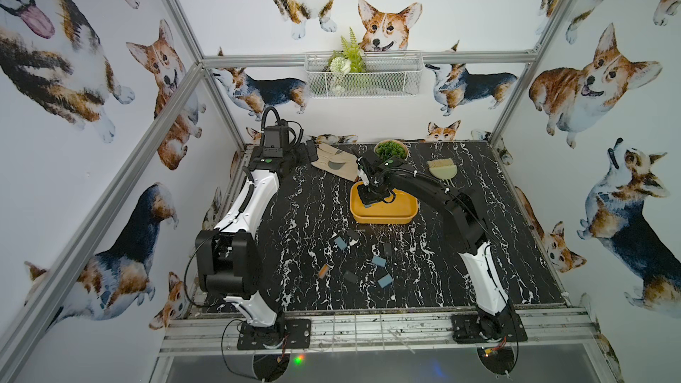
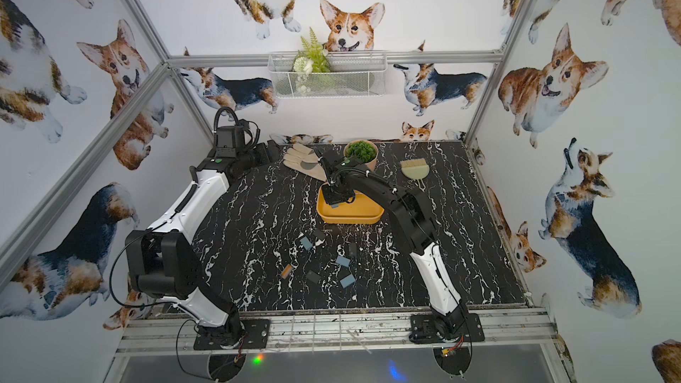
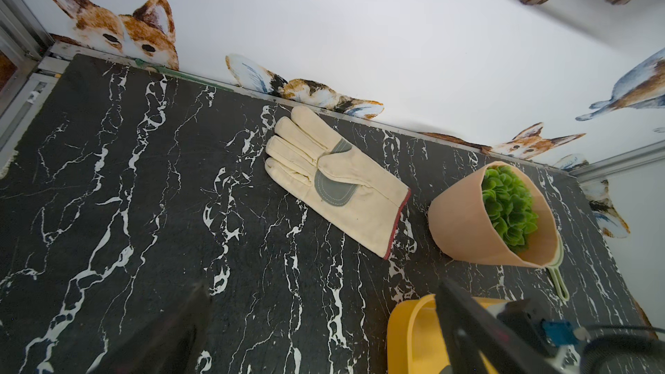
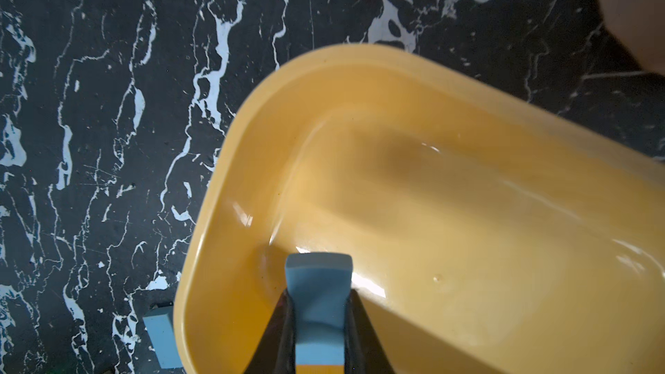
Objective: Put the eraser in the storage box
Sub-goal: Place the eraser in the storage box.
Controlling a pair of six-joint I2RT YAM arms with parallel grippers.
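Status: transport looks done, release is the step in hand. The right tool [image 4: 320,296] is clamped on the blue eraser [image 4: 318,273], one jaw on each long side, with the eraser poking out past the tips. It sits inside the outline of the storage box [image 4: 449,217], over the floor near one rounded end wall, not centred. Cannot tell from the wrist view whether it touches the floor or hangs just above it.

The left tool [image 1: 308,152] is spread wide and holds nothing. It's parked at the far edge of the surface [image 1: 302,215] beside the glove [image 1: 333,165], well apart from the box.

Next move, my read: spread the right jaws, let the eraser drop, then lift straight up. No sideways travel needed, since it's already within the walls. Watch that the eraser doesn't stick to a jaw and ride back out.

Several loose erasers [image 1: 385,281] lie on the surface on the near side of the box, and another one sits just beside its outer wall. Likely next picks if the task covers them.
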